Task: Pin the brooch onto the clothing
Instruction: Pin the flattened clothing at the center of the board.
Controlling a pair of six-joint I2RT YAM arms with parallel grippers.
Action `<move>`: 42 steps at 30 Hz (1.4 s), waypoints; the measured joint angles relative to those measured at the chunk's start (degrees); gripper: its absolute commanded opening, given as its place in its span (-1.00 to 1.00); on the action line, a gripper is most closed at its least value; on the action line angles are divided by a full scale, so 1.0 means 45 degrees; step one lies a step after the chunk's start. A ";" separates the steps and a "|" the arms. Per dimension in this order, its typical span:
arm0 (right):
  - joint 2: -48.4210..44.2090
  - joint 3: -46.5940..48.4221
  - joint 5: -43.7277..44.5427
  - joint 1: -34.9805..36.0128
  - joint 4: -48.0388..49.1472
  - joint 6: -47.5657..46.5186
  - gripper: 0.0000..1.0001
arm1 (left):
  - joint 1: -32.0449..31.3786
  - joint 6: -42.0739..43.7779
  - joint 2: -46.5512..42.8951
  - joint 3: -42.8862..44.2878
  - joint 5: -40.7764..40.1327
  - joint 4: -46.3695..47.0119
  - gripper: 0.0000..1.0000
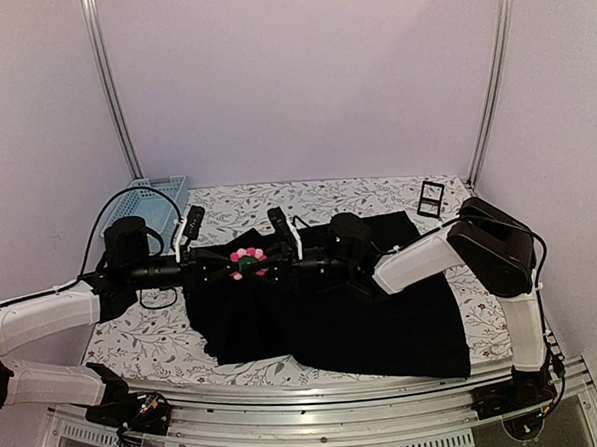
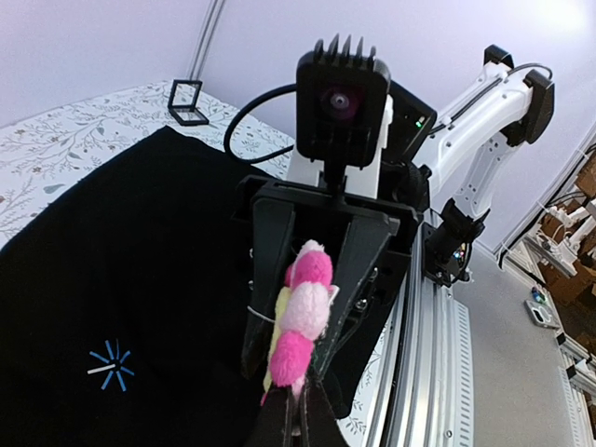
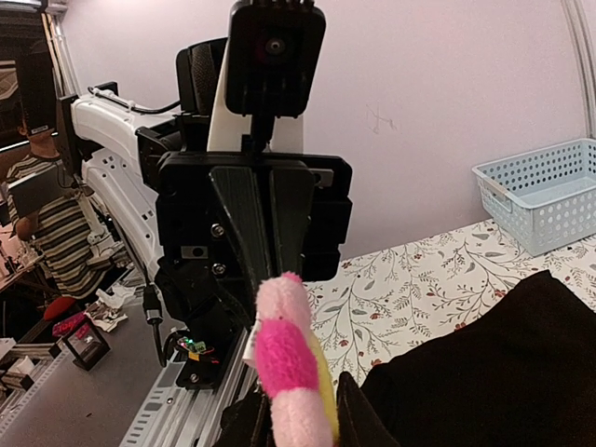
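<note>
**Left arm** (image 1: 43, 317): reaches in from the left, with its forearm roughly level over the desk (image 1: 145, 342) and the wrist pointing right towards the middle.

**Left claw** (image 3: 272, 256): the fingers are drawn together into a narrow wedge. Their tips meet on the edge of the brooch (image 1: 247, 261), so the claw is closed on it.

**Right arm** (image 1: 420, 257): comes from the right base and folds at the elbow near the far right corner. The forearm then runs roughly level to the left, nose to nose with the left arm.

**Right claw** (image 2: 291, 368): the jaws stand at a narrow gap, one finger on each side of the brooch. From its own wrist camera the petals appear to touch both fingers. Whether the fingers press on the petals cannot be told.

**Brooch**: pink petals with a yellowish-green centre. It is held in the air between the two claw tips, above the upper left part of the clothing (image 1: 334, 322) and not touching the fabric. Both wrist cameras see it edge-on.

**Clothing**: a black shirt spread flat across the middle and right of the desk, with its hem towards the near edge. A small light-blue star emblem (image 2: 110, 365) lies on the fabric, to the side of the brooch and below it.

**Desk**: covered with a cloth in a leaf print.

**Basket** (image 1: 162, 196): light blue, at the far left corner.

**Stand** (image 1: 430, 199): small and black, on the cloth at the far right, just beyond the shirt.
</note>
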 measured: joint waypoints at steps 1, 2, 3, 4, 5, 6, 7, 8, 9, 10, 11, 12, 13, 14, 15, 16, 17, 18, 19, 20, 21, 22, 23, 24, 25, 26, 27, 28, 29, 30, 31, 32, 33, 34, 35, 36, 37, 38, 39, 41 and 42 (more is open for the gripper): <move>0.0000 0.0044 0.0000 0.0000 -0.0024 0.0005 -0.54 | 0.0000 0.0000 0.0000 0.0000 -0.0015 0.0034 -1.00; 0.0000 0.0083 0.0005 0.0000 -0.0068 0.0005 -0.52 | -0.0005 0.0005 0.0000 0.0000 -0.0029 0.0058 -1.00; 0.0000 0.0102 0.0000 0.0000 -0.0097 0.0029 -0.50 | -0.0005 0.0005 0.0000 -0.0005 -0.0044 0.0078 -1.00; 0.0000 0.0121 0.0000 0.0000 -0.0117 0.0039 -0.49 | -0.0005 0.0005 0.0000 0.0000 -0.0044 0.0092 -1.00; 0.0000 0.0126 0.0005 0.0000 -0.0126 0.0063 -0.48 | -0.0005 0.0000 0.0000 -0.0005 -0.0049 0.0097 -1.00; 0.0000 0.0126 0.0010 -0.0005 -0.0136 0.0073 -0.46 | -0.0005 0.0000 0.0000 -0.0005 -0.0049 0.0097 -1.00; 0.0000 0.0126 0.0015 -0.0005 -0.0155 0.0097 -0.42 | -0.0005 -0.0019 0.0000 0.0000 -0.0053 0.0097 -1.00; 0.0000 0.0126 0.0019 -0.0005 -0.0170 0.0102 -0.37 | -0.0005 -0.0049 0.0000 0.0000 -0.0058 0.0097 -1.00; 0.0000 0.0126 0.0029 -0.0005 -0.0189 0.0102 -0.31 | -0.0005 -0.0102 0.0000 0.0000 -0.0058 0.0097 -1.00; 0.0000 0.0121 0.0053 -0.0005 -0.0204 0.0121 -0.25 | -0.0005 -0.0160 0.0000 0.0000 -0.0063 0.0097 -1.00; 0.0000 0.0117 0.0073 -0.0010 -0.0214 0.0121 -0.20 | -0.0005 -0.0228 0.0000 -0.0005 -0.0063 0.0097 -1.00; 0.0000 0.0102 0.0092 -0.0015 -0.0219 0.0121 -0.19 | 0.0000 -0.0282 0.0000 -0.0005 -0.0063 0.0097 -1.00; 0.0000 0.0083 0.0107 -0.0019 -0.0214 0.0112 -0.19 | -0.0005 -0.0330 0.0005 0.0000 -0.0063 0.0097 -1.00; 0.0000 0.0063 0.0121 -0.0024 -0.0204 0.0092 -0.19 | -0.0005 -0.0398 0.0005 0.0000 -0.0063 0.0097 -1.00; 0.0000 0.0034 0.0146 -0.0029 -0.0204 0.0078 -0.21 | -0.0005 -0.0481 0.0005 0.0000 -0.0063 0.0097 -1.00; 0.0000 0.0019 0.0155 -0.0034 -0.0204 0.0058 -0.21 | -0.0005 -0.0525 0.0005 0.0000 -0.0063 0.0102 -1.00; -0.0005 -0.0005 0.0180 -0.0034 -0.0199 0.0049 -0.22 | -0.0005 -0.0573 0.0005 0.0000 -0.0063 0.0102 -1.00; -0.0010 -0.0019 0.0194 -0.0039 -0.0199 0.0039 -0.25 | -0.0005 -0.0607 0.0005 -0.0005 -0.0063 0.0102 -1.00; -0.0015 -0.0029 0.0209 -0.0039 -0.0199 0.0024 -0.32 | -0.0005 -0.0617 0.0005 0.0000 -0.0063 0.0102 -1.00; -0.0019 -0.0034 0.0223 -0.0039 -0.0199 0.0005 -0.39 | 0.0000 -0.0622 0.0005 0.0000 -0.0063 0.0102 -1.00; -0.0019 -0.0034 0.0233 -0.0039 -0.0199 -0.0005 -0.41 | -0.0005 -0.0622 0.0005 -0.0005 -0.0073 0.0112 -1.00; -0.0024 -0.0034 0.0243 -0.0034 -0.0204 -0.0049 -0.43 | 0.0000 -0.0617 0.0005 -0.0005 -0.0083 0.0121 -1.00; -0.0034 -0.0034 0.0248 -0.0034 -0.0228 -0.0058 -0.44 | -0.0005 -0.0612 0.0005 0.0000 -0.0112 0.0131 -1.00; -0.0044 -0.0034 0.0257 -0.0034 -0.0267 -0.0058 -0.46 | -0.0005 -0.0607 0.0005 -0.0005 -0.0155 0.0131 -1.00; -0.0044 -0.0034 0.0272 -0.0034 -0.0296 -0.0068 -0.48 | -0.0015 -0.0563 0.0010 -0.0005 -0.0204 0.0131 -1.00; -0.0044 -0.0034 0.0287 -0.0034 -0.0301 -0.0063 -0.50 | -0.0039 -0.0505 0.0010 0.0000 -0.0272 0.0117 -1.00; -0.0044 -0.0029 0.0287 -0.0034 -0.0325 -0.0073 -0.51 | -0.0078 -0.0427 0.0010 0.0000 -0.0355 0.0087 -1.00; -0.0044 -0.0029 0.0287 -0.0034 -0.0384 -0.0068 -0.52 | -0.0117 -0.0350 0.0010 0.0000 -0.0398 0.0068 -1.00; -0.0044 -0.0024 0.0291 -0.0034 -0.0442 -0.0068 -0.54 | -0.0160 -0.0291 0.0010 0.0000 -0.0476 0.0039 -1.00; -0.0044 -0.0019 0.0296 -0.0034 -0.0505 -0.0068 -0.55 | -0.0185 -0.0228 0.0010 0.0000 -0.0554 -0.0010 -1.00; -0.0044 -0.0015 0.0301 -0.0034 -0.0588 -0.0068 -0.56 | -0.0204 -0.0194 0.0019 0.0000 -0.0617 -0.0049 -1.00; -0.0044 -0.0010 0.0316 -0.0034 -0.0665 -0.0068 -0.56 | -0.0204 -0.0160 0.0029 0.0000 -0.0651 -0.0102 -1.00; -0.0044 -0.0005 0.0340 -0.0034 -0.0733 -0.0073 -0.58 | -0.0209 -0.0136 0.0034 0.0000 -0.0685 -0.0136 -1.00; -0.0044 -0.0005 0.0359 -0.0034 -0.0801 -0.0073 -0.61 | -0.0209 -0.0117 0.0034 0.0000 -0.0714 -0.0180 -1.00; -0.0044 0.0010 0.0379 -0.0029 -0.0869 -0.0073 -0.65 | -0.0209 -0.0092 0.0039 0.0000 -0.0743 -0.0209 -1.00; -0.0049 0.0015 0.0398 -0.0029 -0.0923 -0.0078 -0.66 | -0.0214 -0.0073 0.0039 0.0000 -0.0787 -0.0238 -1.00; -0.0049 0.0024 0.0418 -0.0029 -0.0967 -0.0092 -0.67 | -0.0214 -0.0029 0.0039 0.0000 -0.0831 -0.0253 -1.00; -0.0063 0.0029 0.0423 -0.0029 -0.1005 -0.0092 -0.68 | -0.0223 0.0010 0.0039 0.0000 -0.0899 -0.0272 -1.00; -0.0073 0.0039 0.0427 -0.0024 -0.1064 -0.0092 -0.70 | -0.0228 0.0034 0.0039 0.0010 -0.0942 -0.0291 -1.00; -0.0083 0.0092 0.0432 -0.0024 -0.1175 -0.0097 -0.76 | -0.0228 0.0097 0.0039 0.0015 -0.1025 -0.0306 -1.00; -0.0083 0.0126 0.0427 -0.0024 -0.1258 -0.0092 -0.80 | -0.0228 0.0117 0.0039 0.0015 -0.1093 -0.0311 -1.00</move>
